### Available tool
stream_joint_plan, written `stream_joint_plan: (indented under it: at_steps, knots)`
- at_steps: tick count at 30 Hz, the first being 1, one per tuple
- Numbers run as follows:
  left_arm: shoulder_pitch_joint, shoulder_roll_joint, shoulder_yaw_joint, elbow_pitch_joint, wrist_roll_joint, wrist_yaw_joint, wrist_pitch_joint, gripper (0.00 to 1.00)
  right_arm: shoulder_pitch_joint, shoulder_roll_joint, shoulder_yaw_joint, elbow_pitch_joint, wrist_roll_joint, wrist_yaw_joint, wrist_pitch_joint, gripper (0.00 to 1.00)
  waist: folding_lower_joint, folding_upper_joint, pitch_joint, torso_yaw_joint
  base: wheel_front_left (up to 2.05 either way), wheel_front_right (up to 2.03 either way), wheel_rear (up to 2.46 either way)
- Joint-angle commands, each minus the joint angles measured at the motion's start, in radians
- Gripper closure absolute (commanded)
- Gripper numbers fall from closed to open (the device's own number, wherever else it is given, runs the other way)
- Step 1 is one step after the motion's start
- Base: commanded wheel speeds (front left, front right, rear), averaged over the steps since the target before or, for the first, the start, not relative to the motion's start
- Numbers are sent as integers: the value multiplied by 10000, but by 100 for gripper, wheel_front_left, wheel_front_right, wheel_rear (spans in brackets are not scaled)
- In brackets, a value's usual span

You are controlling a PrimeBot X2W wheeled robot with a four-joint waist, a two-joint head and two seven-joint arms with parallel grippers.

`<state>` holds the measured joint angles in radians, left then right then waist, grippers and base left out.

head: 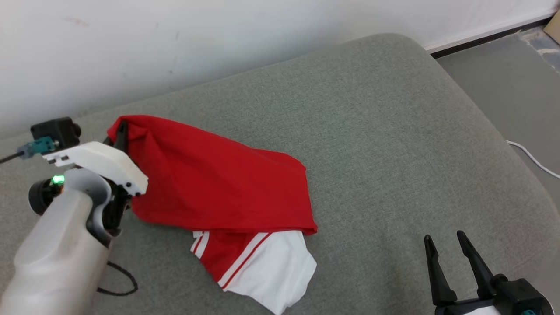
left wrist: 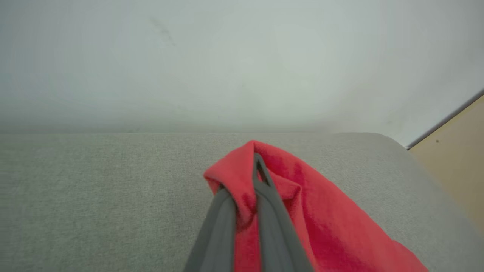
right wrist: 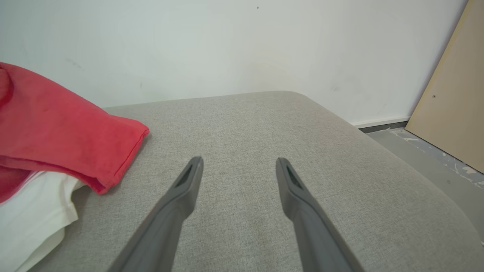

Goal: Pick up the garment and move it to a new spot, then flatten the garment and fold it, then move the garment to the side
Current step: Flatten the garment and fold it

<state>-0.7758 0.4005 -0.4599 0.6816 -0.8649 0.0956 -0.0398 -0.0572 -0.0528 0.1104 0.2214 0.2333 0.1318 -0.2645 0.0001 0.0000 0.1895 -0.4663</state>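
Observation:
The garment (head: 218, 183) is red with a white part and red-white stripes, lying on the grey cushion (head: 372, 131) left of centre. My left gripper (head: 120, 131) is shut on the garment's far-left corner and holds it lifted, so the red cloth drapes down to the right. In the left wrist view the red garment (left wrist: 321, 223) is pinched between the two fingers of my left gripper (left wrist: 251, 168). My right gripper (head: 444, 243) stands open at the lower right, apart from the cloth. In the right wrist view my right gripper (right wrist: 239, 166) holds nothing and the garment (right wrist: 56, 136) lies to its left.
A white wall (head: 218, 35) backs the cushion. The cushion's right edge drops to a grey floor (head: 503, 83) with a white cable (head: 533, 159). A tan board (right wrist: 450, 94) leans at the right. A black cable (head: 122, 280) loops under my left arm.

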Motion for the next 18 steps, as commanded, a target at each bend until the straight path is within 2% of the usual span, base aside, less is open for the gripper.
stream_joint_plan:
  at_steps: [1,6,10,12,17,18]
  knots:
    - [-158,18,-176,367,370,-113,-380,0,-65,15,-83,-18,-33,-22,5,0,-1,0,-30,76,0,0,0]
    - [-177,-104,-576,902,1031,-334,-1572,0,-17,14,-145,-34,-159,-22,5,0,-1,0,-254,317,0,0,0]
    - [378,-333,-488,734,1306,-322,-2163,0,193,13,-274,-45,-238,-22,5,0,-1,0,-571,557,0,0,0]
    - [706,-387,-187,348,1415,-234,-2253,0,268,12,-289,-41,-286,-22,5,0,-1,0,-730,652,0,0,0]
    - [2459,-661,1011,-1973,2594,191,-2240,0,481,-115,-442,-176,-387,-22,5,0,-1,0,-1051,977,0,0,0]
    - [2459,-661,1011,-1973,2594,191,-2240,0,481,-115,-442,-176,-387,-22,5,0,-1,0,-1051,977,0,0,0]
